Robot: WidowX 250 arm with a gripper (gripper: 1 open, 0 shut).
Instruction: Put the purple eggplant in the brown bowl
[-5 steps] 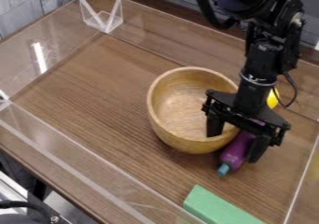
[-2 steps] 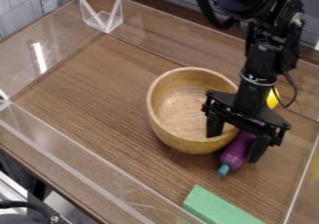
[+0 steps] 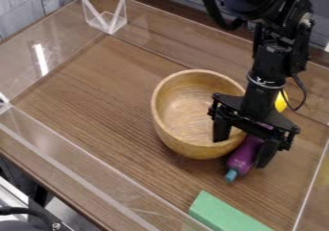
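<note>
The purple eggplant (image 3: 241,159) lies on the wooden table just right of the brown bowl (image 3: 190,119), its blue-teal stem end pointing toward the front. My gripper (image 3: 244,141) hangs right over it, one finger (image 3: 220,130) near the bowl's rim and the other on the eggplant's right side. The fingers stand apart on either side of the eggplant; whether they touch it I cannot tell. The bowl's inside looks empty.
A flat green block (image 3: 232,216) lies at the front right. Clear plastic walls (image 3: 52,52) ring the table, with a clear stand (image 3: 106,16) at the back left. The black arm (image 3: 276,42) rises at the back right.
</note>
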